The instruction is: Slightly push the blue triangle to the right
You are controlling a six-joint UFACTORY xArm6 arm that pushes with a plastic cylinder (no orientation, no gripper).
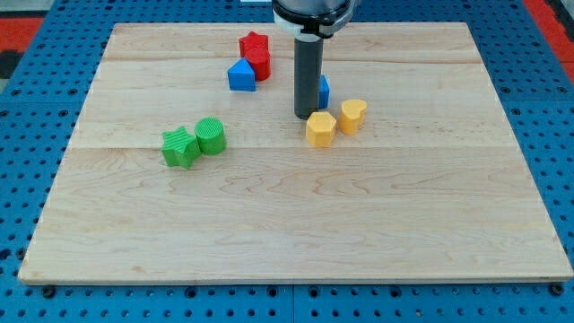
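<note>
The blue triangle (pixel 241 75) lies near the view's top, left of centre, touching two red blocks (pixel 256 52) just above and to its right. My tip (pixel 307 116) rests on the board well to the right of the blue triangle, apart from it. A second blue block (pixel 324 90) is mostly hidden behind the rod. A yellow hexagon (pixel 320 129) sits just below and right of my tip, close to it.
A yellow heart-like block (pixel 353 115) lies right of the hexagon. A green star (pixel 180 147) and a green cylinder (pixel 211 135) sit together at the view's left. The wooden board (pixel 296 224) lies on a blue perforated table.
</note>
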